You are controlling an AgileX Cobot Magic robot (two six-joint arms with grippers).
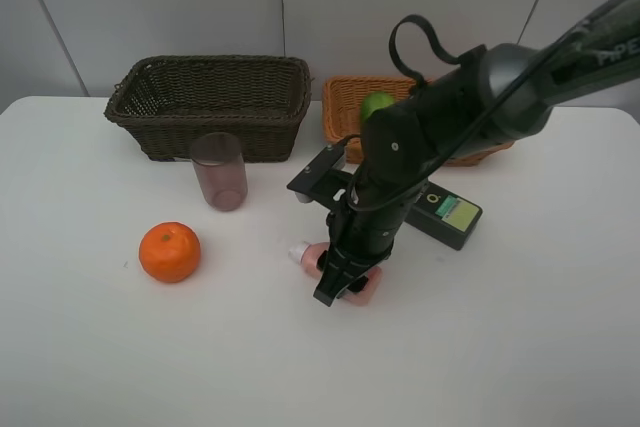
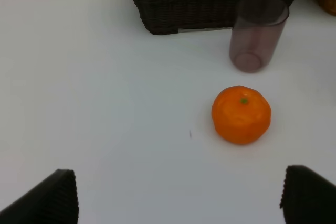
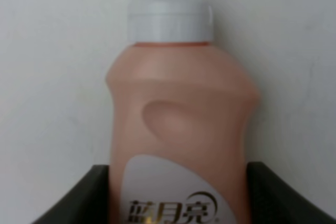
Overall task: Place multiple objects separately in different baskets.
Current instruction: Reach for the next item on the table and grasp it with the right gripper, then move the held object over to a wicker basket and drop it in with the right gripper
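Observation:
The pink squeeze bottle [image 1: 312, 255] lies on its side on the white table, white cap toward the left. My right gripper [image 1: 342, 283] reaches down over it. In the right wrist view its fingers [image 3: 84, 192] press on both sides of the bottle [image 3: 178, 114], so it is shut on it. An orange [image 1: 170, 252] rests at front left, with the purple cup [image 1: 220, 172] upright behind it. My left gripper [image 2: 181, 198] is open above the table, short of the orange [image 2: 241, 115]. A green citrus fruit [image 1: 378, 105] lies in the light orange basket [image 1: 340, 107]. The dark brown basket [image 1: 210, 97] stands at back left.
A dark green bottle [image 1: 452, 217] with a green label lies flat on the table to the right of my right arm, in front of the light basket. The right arm's black links [image 1: 440, 117] hang over the light basket and the table's middle.

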